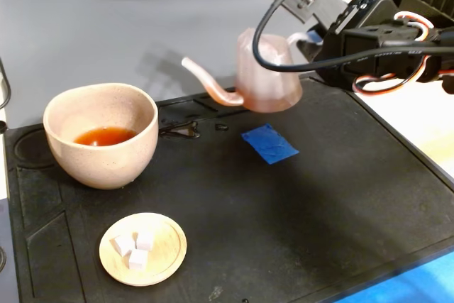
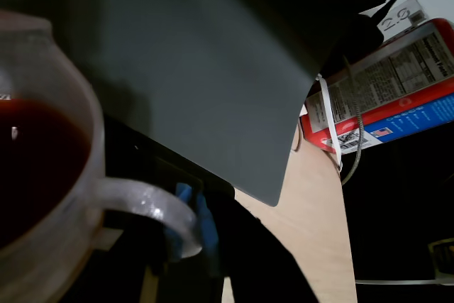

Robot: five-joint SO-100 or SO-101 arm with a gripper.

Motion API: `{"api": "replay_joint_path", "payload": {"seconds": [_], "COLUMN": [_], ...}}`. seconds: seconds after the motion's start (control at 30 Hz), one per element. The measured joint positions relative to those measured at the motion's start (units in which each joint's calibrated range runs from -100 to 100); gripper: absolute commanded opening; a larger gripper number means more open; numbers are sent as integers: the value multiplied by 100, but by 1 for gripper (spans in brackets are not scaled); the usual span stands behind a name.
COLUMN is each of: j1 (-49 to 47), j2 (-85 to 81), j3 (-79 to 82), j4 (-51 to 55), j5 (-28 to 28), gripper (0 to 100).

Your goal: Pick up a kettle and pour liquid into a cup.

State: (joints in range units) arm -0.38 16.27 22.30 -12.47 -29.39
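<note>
Fingers themselves aren't clearly visible in either view, so jaw closure can't be read directly, but the gripper (image 1: pixel 306 42) is at the pale handle (image 2: pixel 152 207) of the kettle (image 1: pixel 266 72), and the kettle hangs clear of the mat with nothing under it, so it's carried by the handle. Kettle is roughly upright, spout (image 1: pixel 209 83) pointing left in the fixed view, toward the cup (image 1: pixel 101 135) but well apart from it, not over the rim.

Wrist view: dark red liquid (image 2: pixel 35 161) visible inside the kettle body. Cup also holds reddish-brown liquid (image 1: pixel 104 136) at the bottom.

Arm (image 1: pixel 376 40) comes in from the upper right of the fixed view, wrist low and nearly horizontal, black cable (image 1: pixel 284 65) looping across the kettle front.

Surface: black work mat (image 1: pixel 319 211) on a pale wooden table (image 1: pixel 106 33). Blue tape patch (image 1: pixel 269 143) on the mat, below the kettle. Wooden dish (image 1: pixel 143 248) with white cubes (image 1: pixel 135 246) sits near the front, just in front of the cup. Red-and-blue printed box (image 2: pixel 383 97) lies behind the arm.
</note>
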Motion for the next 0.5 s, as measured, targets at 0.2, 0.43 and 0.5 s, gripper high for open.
{"api": "replay_joint_path", "payload": {"seconds": [0.2,0.43,0.5], "j1": [0,8,30], "j2": [394,882,933], "j3": [0,-10,-10], "j4": [-26,-551,-639], "j5": [0,0,0], "gripper": [1,1,1]}}
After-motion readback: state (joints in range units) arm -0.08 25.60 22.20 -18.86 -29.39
